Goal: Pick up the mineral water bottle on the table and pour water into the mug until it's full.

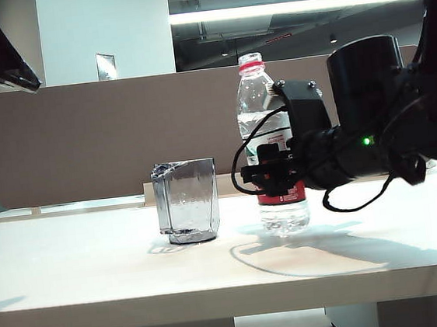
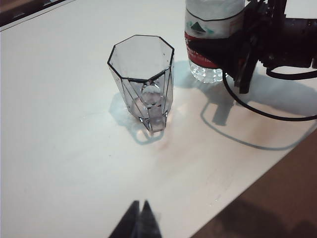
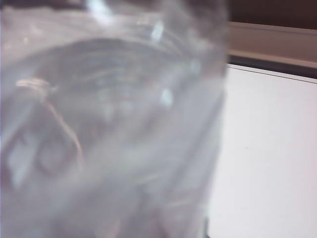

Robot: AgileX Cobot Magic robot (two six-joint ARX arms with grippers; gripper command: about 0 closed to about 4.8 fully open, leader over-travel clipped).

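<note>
1. Bottle (image 1: 272,150) stands upright on the table (image 1: 97,270), right of centre in the exterior view; cap off, red ring at the neck, water (image 1: 284,213) visible through the clear base below the label
2. Mug (image 1: 187,201) sits just left of the bottle, apart from it, near the middle of the frame. It looks empty; in the left wrist view the mug (image 2: 144,82) shows a bare bottom and its handle faces the camera
3. Right gripper (image 1: 276,174) comes in level from the right edge of the exterior view and sits at the bottle's label band. Its jaws stand either side of the bottle, but whether they have clamped it I cannot tell
4. Right wrist view is filled by blurred clear plastic of the bottle (image 3: 109,129), pressed close to the lens, white tabletop at the right of the frame
5. Left gripper (image 2: 139,220) shows only as dark fingertips at the bottom edge of its own view, tips drawn together, holding nothing, well clear of the mug
6. Progress, as a judgement: early. The bottle is reached and straddled but its base rests on the table, so no lift yet
7. Left to do: lift, carry over the mug, tilt, fill to the brim
</note>
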